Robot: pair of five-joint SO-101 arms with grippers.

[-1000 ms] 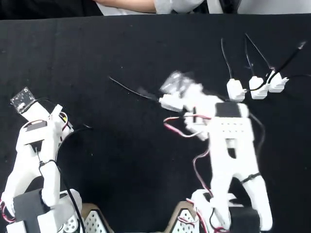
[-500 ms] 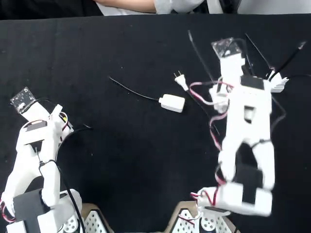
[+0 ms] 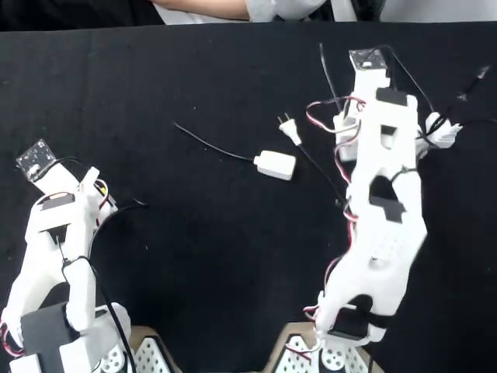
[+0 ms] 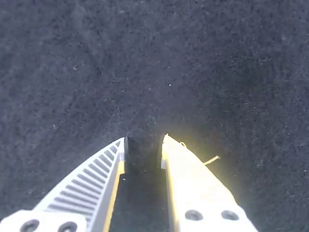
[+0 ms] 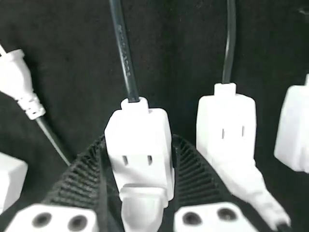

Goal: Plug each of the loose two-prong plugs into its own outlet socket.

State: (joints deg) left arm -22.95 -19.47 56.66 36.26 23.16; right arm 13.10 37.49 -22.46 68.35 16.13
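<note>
Black fuzzy cloth (image 3: pixel 155 78) covers our table. Our right gripper (image 5: pixel 137 139) pinches a boxy white plastic socket (image 5: pixel 139 128) between ribbed black pads (image 5: pixel 87 166). Just beside that socket lies a loose white two-prong plug (image 5: pixel 17 82). Our left gripper (image 4: pixel 144 141) gapes slightly.

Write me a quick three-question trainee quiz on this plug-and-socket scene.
1. Multiple choice: the right end effector is closed on A) a loose plug, B) an outlet socket, C) nothing.
2. True or false: the loose two-prong plug is seated in the lone white socket.
3. Short answer: in the high view, which arm is folded back, far from every plug?
Key: 1 B. 2 False; they lie apart. 3 The left arm.
</note>
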